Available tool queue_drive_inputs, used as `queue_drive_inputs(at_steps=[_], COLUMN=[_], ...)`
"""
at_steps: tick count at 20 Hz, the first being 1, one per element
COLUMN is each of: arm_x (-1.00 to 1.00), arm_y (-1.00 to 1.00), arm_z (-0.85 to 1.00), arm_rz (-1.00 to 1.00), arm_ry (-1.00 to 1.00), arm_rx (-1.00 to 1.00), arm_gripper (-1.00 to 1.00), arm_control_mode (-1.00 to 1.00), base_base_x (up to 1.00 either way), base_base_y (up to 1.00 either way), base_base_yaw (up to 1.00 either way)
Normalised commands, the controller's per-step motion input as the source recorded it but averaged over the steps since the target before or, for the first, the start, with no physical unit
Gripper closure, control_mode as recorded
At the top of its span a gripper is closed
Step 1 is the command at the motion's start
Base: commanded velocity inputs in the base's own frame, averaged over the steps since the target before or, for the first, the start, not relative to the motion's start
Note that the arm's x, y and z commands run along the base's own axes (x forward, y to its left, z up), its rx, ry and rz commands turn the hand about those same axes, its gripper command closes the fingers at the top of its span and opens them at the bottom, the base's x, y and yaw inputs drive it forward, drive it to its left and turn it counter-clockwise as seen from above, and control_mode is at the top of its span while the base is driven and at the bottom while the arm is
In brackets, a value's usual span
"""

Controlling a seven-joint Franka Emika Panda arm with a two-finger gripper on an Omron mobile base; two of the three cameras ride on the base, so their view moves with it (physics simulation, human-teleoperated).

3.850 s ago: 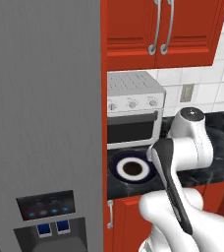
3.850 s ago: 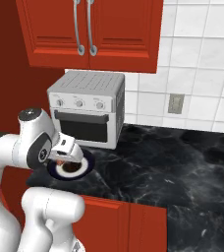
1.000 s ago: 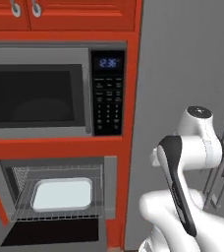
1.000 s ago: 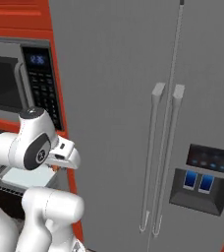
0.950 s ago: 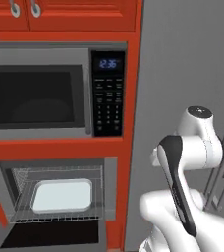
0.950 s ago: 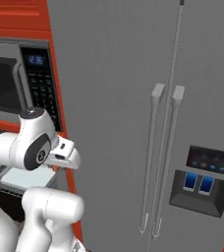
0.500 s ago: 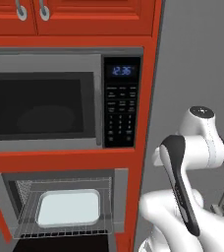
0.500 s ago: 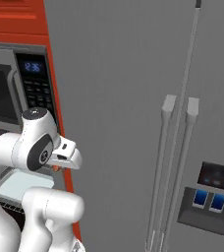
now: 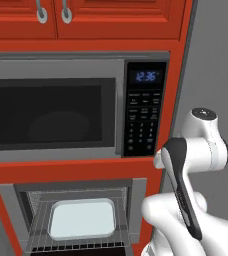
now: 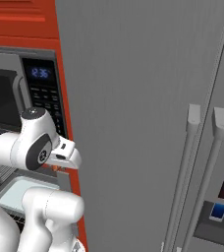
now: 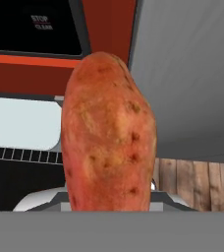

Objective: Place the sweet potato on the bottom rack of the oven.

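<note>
Base slides left to the oven, potato in hand

The whole view has shifted since a second ago, so the base is driving, bringing the oven point(image 9: 76, 220) nearer under the microwave point(image 9: 56, 107) and leaving the fridge point(image 10: 148, 123) to the right. Its door is open, with a pale tray point(image 9: 82, 219) on a wire shelf. The gripper point(image 11: 109, 197) pinches the potato point(image 11: 109, 133) upright, outside the cavity; the bottom rack isn't clear.
</note>
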Motion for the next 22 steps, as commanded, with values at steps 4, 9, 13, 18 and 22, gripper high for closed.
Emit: queue_drive_inputs(at_steps=[4, 9, 13, 18, 22], arm_x=[0.0, 0.0, 0.0, -0.06, -0.26], arm_y=[0.0, 0.0, 0.0, 0.32, 1.0], arm_z=[0.0, 0.0, 0.0, 0.0, -0.18], arm_rz=[0.0, 0.0, 0.0, 0.0, -0.04], arm_ry=[0.0, 0.0, 0.0, -0.07, -0.15], arm_rx=[0.0, 0.0, 0.0, -0.01, -0.03], arm_gripper=[1.0, 1.0, 1.0, 1.0, 1.0], arm_control_mode=[1.0, 1.0, 1.0, -1.0, -1.0], base_base_x=[0.51, 0.28, 0.07, 0.0, 0.0], base_base_y=[0.0, 0.0, 0.02, 0.03, 0.0], base_base_yaw=[0.0, 0.0, 0.0, 0.0, 0.0])
